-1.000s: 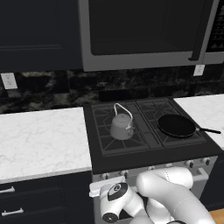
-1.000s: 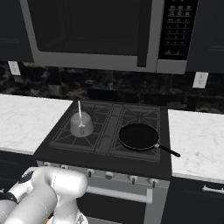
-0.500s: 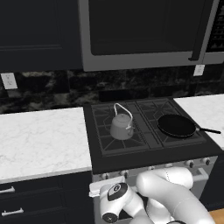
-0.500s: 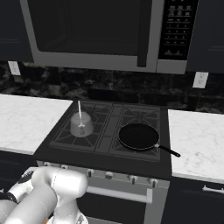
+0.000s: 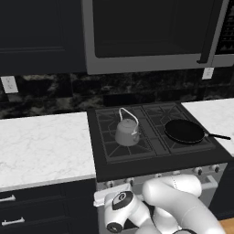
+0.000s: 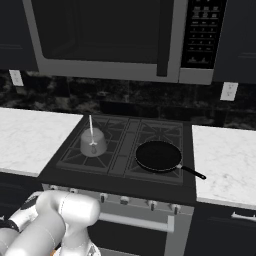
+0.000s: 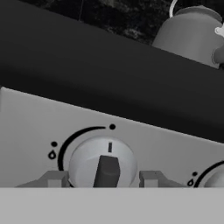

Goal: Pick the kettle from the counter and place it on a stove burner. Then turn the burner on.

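Sitting on the stove [image 5: 157, 161], the kettle [image 5: 127, 131] occupies the front left burner, beside the frying pan [image 5: 184, 130]. Below, the claw [image 7: 104, 179] has its fingers [image 7: 54, 178] flanking a silver knob [image 7: 103, 164], apparently open around it.

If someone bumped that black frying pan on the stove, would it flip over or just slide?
Probably slide or spin, not flip: the frying pan looks low, wide and flat on the grate. Its long thin handle sticks out toward the counter, so a knock there would likely swing it round. It looks rigid, likely not fragile.
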Motion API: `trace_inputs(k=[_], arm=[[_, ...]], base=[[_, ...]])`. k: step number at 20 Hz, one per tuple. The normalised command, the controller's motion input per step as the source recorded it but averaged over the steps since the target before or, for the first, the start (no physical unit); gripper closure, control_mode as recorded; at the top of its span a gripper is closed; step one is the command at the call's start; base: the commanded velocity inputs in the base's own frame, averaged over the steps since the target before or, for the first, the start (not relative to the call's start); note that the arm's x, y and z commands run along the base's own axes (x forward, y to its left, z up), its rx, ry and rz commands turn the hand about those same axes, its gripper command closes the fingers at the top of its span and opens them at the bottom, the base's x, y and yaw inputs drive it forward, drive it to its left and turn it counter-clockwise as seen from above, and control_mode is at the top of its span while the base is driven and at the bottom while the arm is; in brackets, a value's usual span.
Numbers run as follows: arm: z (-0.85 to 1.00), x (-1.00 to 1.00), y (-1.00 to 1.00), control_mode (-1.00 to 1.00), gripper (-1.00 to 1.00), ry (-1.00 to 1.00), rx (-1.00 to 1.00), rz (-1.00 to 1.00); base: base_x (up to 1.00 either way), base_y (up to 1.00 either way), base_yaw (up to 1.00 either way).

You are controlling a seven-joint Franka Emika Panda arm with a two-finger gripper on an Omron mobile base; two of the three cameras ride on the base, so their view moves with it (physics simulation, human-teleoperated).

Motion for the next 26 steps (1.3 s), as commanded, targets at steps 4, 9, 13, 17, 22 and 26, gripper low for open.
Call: trace_inputs(k=[4, 9, 13, 17, 22, 26], arm=[[0.22, 0.0, 0.23, -1.0, 1.0, -0.02, -0.26, 0.0], [0.24, 0.0, 0.27, -1.0, 1.0, -0.04, -0.32, 0.0], [0.17, 0.0, 0.28, -1.0, 1.0, -0.01, -0.34, 0.01], [0.13, 0.0, 0.25, -1.0, 1.0, -0.01, -0.3, 0.0], [0.01, -0.01, 0.04, -1.0, 1.0, -0.05, -0.04, 0.0], [0.0, 0.0, 0.0, -1.0, 1.0, 0.0, 0.0, 0.0]], base=[[0.0, 0.0, 0.0], [0.0, 0.0, 0.0], [0.0, 0.0, 0.0], [0.0, 0.0, 0.0], [0.0, 0.0, 0.0], [0.0, 0.0, 0.0]])
